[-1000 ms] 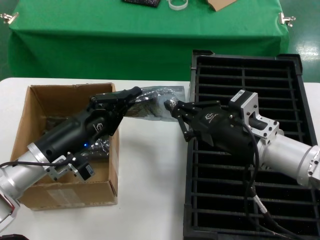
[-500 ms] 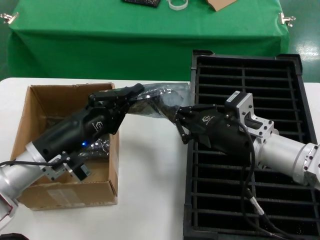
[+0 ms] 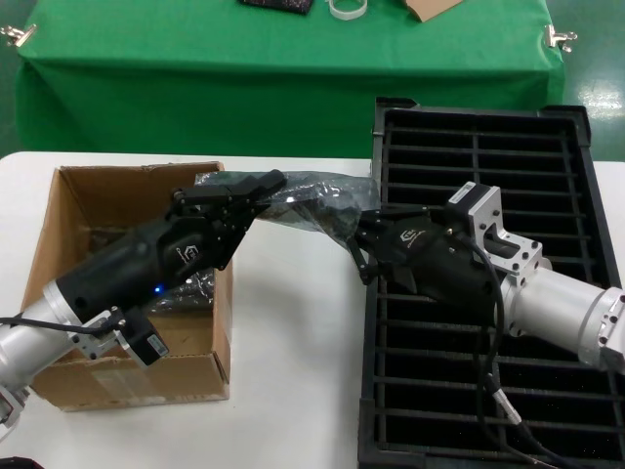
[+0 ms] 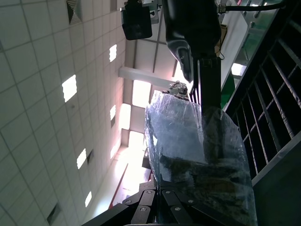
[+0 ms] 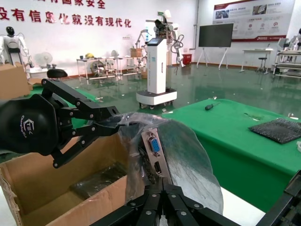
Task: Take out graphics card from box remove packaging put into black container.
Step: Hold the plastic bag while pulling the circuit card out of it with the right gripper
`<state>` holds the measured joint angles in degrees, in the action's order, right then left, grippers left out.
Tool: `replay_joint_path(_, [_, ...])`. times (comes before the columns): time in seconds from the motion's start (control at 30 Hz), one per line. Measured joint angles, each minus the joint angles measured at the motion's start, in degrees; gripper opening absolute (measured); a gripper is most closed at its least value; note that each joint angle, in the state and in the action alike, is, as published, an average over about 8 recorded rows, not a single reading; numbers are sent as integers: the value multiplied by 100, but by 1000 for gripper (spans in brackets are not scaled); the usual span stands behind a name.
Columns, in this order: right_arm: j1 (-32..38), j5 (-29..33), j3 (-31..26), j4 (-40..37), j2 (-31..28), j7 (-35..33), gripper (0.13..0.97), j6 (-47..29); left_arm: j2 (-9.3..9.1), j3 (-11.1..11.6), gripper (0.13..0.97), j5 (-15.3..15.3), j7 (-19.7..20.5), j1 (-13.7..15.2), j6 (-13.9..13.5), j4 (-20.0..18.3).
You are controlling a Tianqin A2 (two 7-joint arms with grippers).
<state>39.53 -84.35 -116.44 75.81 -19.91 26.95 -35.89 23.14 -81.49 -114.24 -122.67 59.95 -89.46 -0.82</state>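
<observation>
The packaging [image 3: 303,200], a crinkly grey-blue plastic bag, hangs in the air between the box [image 3: 59,254] and the black container [image 3: 547,147]. My left gripper [image 3: 266,186] is shut on the bag's box-side end [image 4: 197,141]. My right gripper [image 3: 354,233] is shut on the other end, on the graphics card [image 5: 153,147]. The card's silver bracket and blue port show at the bag's mouth just above the closed right gripper [image 5: 163,181]. In the left wrist view the closed left gripper [image 4: 161,190] pinches the bag's edge.
A dark shiny bagged bundle [image 3: 190,286] lies inside the box. The white table [image 3: 293,371] shows between the box and the container. Behind stands a green-covered table [image 3: 195,78] with a white tape ring [image 3: 347,8] and a cardboard piece [image 3: 430,8].
The right gripper has stayed almost still. The bag now stretches longer between the two grippers, and the left gripper has shifted slightly right.
</observation>
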Motion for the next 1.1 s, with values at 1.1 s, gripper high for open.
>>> replay_joint_path(1.1, [108,-239,44,-238,85,-369,320,-266,133,-353,139,-103,458,-102,-49,-91])
